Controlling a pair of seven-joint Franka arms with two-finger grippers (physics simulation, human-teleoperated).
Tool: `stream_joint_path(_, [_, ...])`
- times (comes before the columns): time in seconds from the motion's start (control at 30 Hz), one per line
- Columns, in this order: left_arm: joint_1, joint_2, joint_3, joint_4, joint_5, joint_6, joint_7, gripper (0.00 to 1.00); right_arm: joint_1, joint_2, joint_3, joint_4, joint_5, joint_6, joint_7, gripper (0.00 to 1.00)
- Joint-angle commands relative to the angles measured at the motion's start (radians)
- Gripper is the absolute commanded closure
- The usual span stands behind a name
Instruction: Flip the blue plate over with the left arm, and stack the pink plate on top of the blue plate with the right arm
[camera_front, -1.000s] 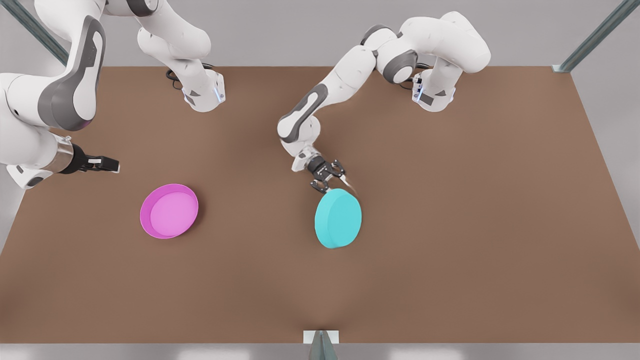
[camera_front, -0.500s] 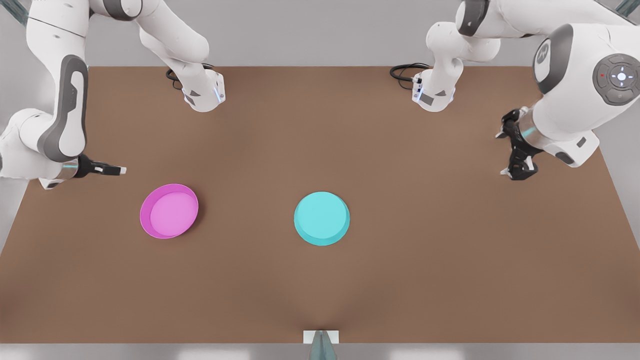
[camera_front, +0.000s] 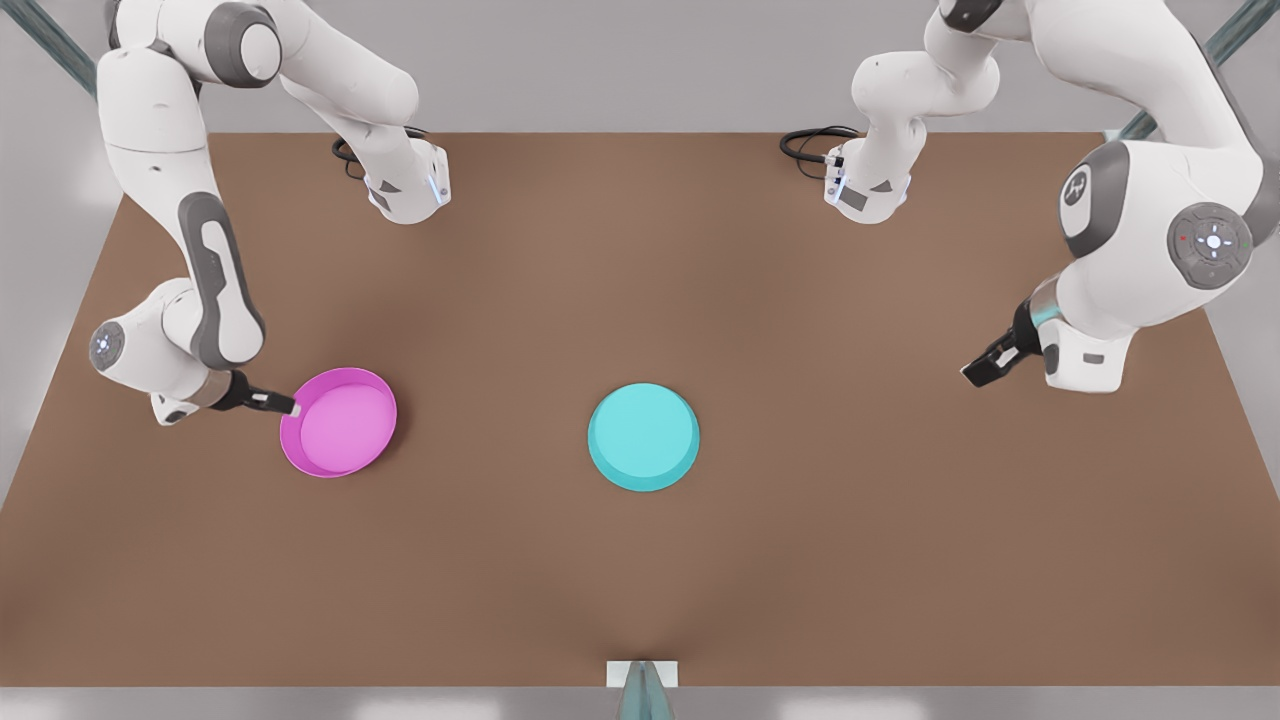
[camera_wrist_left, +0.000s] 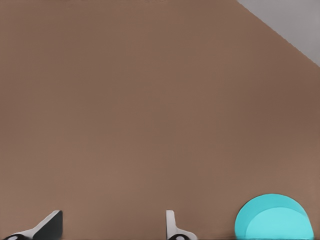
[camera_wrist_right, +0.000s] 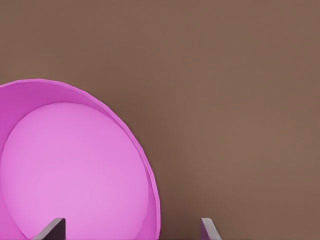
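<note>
- right gripper (camera_front: 290, 405): at the pink plate's (camera_front: 338, 422) rim, on the side away from the blue plate (camera_front: 643, 437); tips at or just over the rim edge, contact can't be told
- right wrist view: fingers (camera_wrist_right: 50, 229) spread apart, one tip over the pink plate's (camera_wrist_right: 75, 160) inside, other over bare table (camera_wrist_right: 230, 100); nothing pinched
- left gripper (camera_front: 982, 370): well apart from the blue plate, on its side away from the pink plate, over the brown table (camera_front: 820, 520)
- left wrist view: fingers (camera_wrist_left: 172, 227) spread wide, nothing between them; blue plate (camera_wrist_left: 275, 220) sits off to the side beyond them
- blue plate: lies flat on the table mid-surface, plain underside up, rim down
- pink plate: flat on the table, open side up, lighter inside showing; well apart from the blue plate
- both arm bases sit at the table's far edge from the blue plate
</note>
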Motion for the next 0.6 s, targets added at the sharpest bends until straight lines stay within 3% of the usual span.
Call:
stream_joint_path(0.0, [-0.008, 0.001, -0.002, 0.002, 0.005, 0.047, 0.674, 0.0, 0.0, 0.017, 0.001, 0.002, 0.046, 0.071, -0.108, 0.0])
stream_joint_path(0.47, [-0.04, -0.002, 0.0, 0.003, 0.006, 0.046, 0.626, 0.0, 0.003, 0.068, 0.004, -0.005, 0.046, 0.023, -0.116, 0.0])
stream_joint_path(0.53, [-0.04, -0.003, 0.0, 0.003, 0.006, 0.046, 0.628, 0.0, 0.003, 0.068, 0.004, -0.004, 0.048, 0.017, -0.116, 0.32])
stream_joint_path(0.57, [-0.04, -0.003, 0.0, 0.003, 0.008, 0.046, 0.628, 0.0, 0.003, 0.068, 0.004, -0.004, 0.048, 0.017, -0.116, 0.4])
